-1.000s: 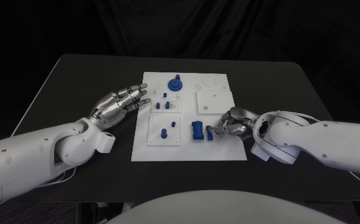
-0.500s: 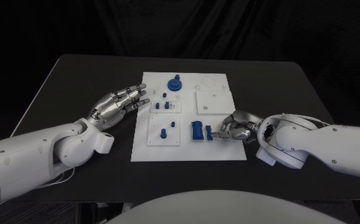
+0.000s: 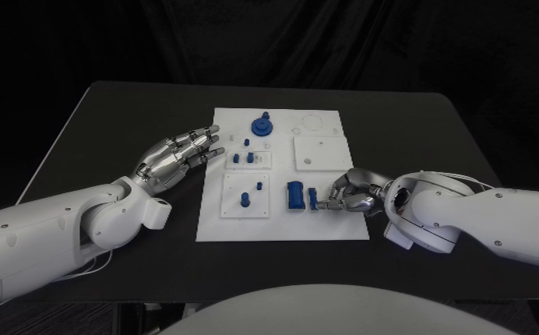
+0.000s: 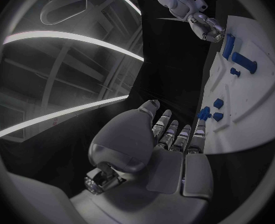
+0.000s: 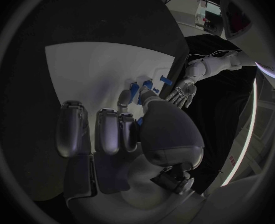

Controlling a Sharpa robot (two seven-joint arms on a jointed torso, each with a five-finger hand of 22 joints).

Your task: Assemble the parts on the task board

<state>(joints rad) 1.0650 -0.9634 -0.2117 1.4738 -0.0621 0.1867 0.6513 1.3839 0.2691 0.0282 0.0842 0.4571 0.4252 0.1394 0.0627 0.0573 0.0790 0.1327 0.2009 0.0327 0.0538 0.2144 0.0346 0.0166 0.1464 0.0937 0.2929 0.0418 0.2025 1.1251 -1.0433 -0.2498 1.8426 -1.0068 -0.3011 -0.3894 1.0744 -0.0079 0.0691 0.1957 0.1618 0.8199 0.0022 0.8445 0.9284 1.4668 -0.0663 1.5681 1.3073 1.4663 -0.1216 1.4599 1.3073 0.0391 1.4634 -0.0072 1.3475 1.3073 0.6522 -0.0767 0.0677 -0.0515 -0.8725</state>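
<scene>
We record a black rectangular table (image 3: 124,117) carrying the white rectangular task board (image 3: 325,226) at its centre. The left hand (image 3: 180,156) lies at the board's nine o'clock edge, fingers extended and slightly apart, holding nothing. The right hand (image 3: 346,193) rests at the board's four o'clock, fingers curled toward a small blue peg (image 3: 312,199) just beside a tall blue block (image 3: 294,194); we cannot tell whether it pinches the peg. A blue round knobbed part (image 3: 262,125) stands at twelve o'clock.
</scene>
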